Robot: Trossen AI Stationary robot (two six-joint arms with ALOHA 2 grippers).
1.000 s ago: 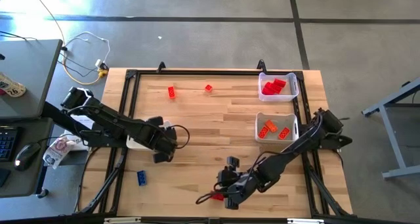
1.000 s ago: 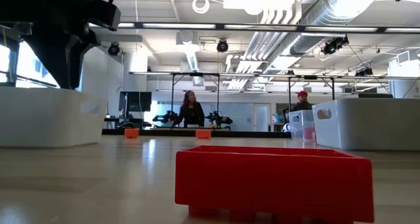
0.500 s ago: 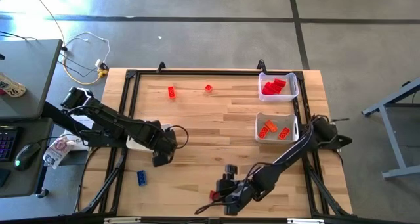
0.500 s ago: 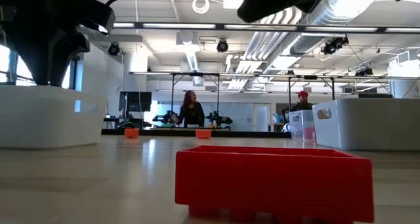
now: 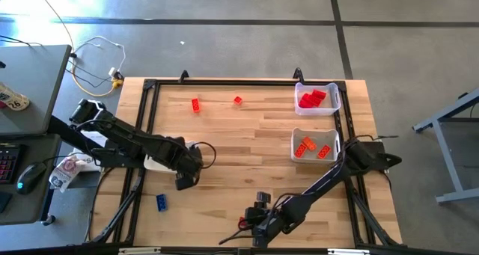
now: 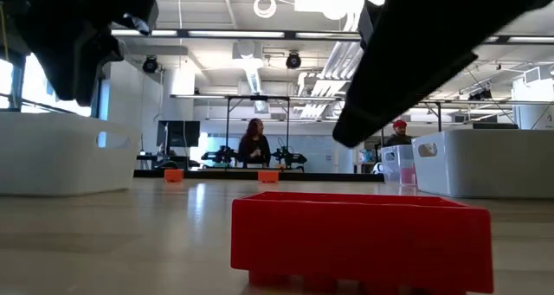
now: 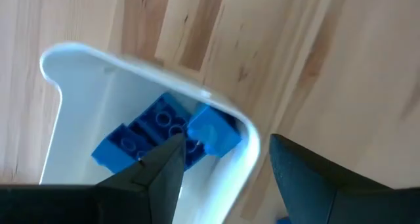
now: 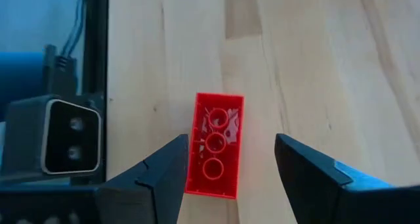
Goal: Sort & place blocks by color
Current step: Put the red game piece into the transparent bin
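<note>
Three bins sit on the wooden worktop (image 5: 254,135). A clear bin (image 5: 318,98) at the far right corner holds red blocks (image 5: 311,98). A second bin (image 5: 315,145) just nearer holds orange blocks (image 5: 314,148). A white bin (image 7: 147,135) lies right under the left gripper (image 5: 184,182), and blue blocks (image 7: 164,132) rest inside it, just past the tips of the fingers (image 7: 161,178). Those fingers are spread apart with nothing between them.

One red block (image 8: 215,144) lies flat on the wood with its hollow underside up, right between the fingers (image 8: 308,178) of the right gripper (image 5: 258,232). These fingers are also spread wide and do not touch the block. A small camera box (image 8: 56,142) stands just beside this block at the worktop's near edge.

Two small orange blocks (image 5: 195,104) lie at the far side of the worktop, well apart from both grippers. One blue block (image 5: 162,203) lies near the left gripper, outside the white bin.

Beyond the worktop is a big bright room with pipes on the ceiling (image 6: 381,18). Two people (image 6: 255,144) are far back in it.
</note>
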